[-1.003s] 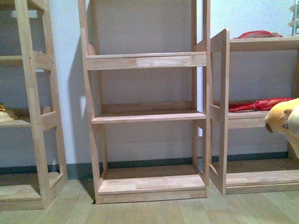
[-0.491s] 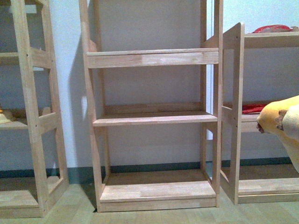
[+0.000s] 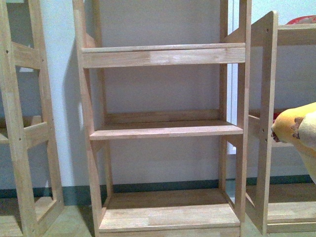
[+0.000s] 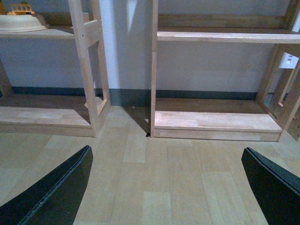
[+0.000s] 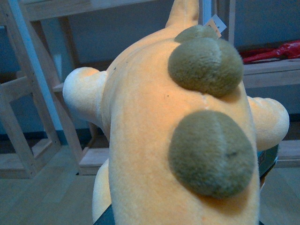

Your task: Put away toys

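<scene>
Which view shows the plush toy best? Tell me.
The right wrist view: the plush toy fills the frame, orange-yellow with dark spots. The front view catches only a slice at its right edge; the left wrist view shows none.

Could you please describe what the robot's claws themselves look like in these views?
The left claw has two matte black fingers, flat-sided with angled tips, showing no markings or cables. The right claw is mostly hidden behind the orange-yellow plush toy; only dark teal-tinged slivers show.
</scene>
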You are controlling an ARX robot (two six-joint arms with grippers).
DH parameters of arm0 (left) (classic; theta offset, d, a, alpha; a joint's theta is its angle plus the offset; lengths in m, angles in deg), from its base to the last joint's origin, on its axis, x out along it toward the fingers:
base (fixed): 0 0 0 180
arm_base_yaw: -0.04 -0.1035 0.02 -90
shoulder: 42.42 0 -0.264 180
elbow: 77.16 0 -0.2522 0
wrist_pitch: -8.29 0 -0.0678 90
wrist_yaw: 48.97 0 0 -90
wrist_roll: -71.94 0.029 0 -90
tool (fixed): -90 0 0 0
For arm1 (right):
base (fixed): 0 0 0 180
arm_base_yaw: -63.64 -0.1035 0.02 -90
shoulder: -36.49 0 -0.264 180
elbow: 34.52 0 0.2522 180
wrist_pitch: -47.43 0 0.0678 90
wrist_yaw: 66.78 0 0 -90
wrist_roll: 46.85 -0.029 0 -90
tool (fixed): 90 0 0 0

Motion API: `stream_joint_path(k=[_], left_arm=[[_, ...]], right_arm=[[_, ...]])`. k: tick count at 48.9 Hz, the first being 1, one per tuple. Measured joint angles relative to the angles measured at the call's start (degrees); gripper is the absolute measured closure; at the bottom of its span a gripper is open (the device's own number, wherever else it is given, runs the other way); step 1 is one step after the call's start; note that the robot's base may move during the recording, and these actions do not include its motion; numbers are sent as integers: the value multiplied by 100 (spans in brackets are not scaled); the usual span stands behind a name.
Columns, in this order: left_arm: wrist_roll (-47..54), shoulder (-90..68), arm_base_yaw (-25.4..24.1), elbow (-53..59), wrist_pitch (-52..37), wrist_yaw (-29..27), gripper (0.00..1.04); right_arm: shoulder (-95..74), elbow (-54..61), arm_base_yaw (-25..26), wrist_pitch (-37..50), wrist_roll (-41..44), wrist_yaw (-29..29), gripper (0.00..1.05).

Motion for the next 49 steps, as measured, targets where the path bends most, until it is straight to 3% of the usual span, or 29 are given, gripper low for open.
stream_joint_path(k=[49], left_arm=[[4, 2, 0, 0, 2, -7, 6]], right_arm=[[-7, 7, -2, 0, 4, -17, 85]])
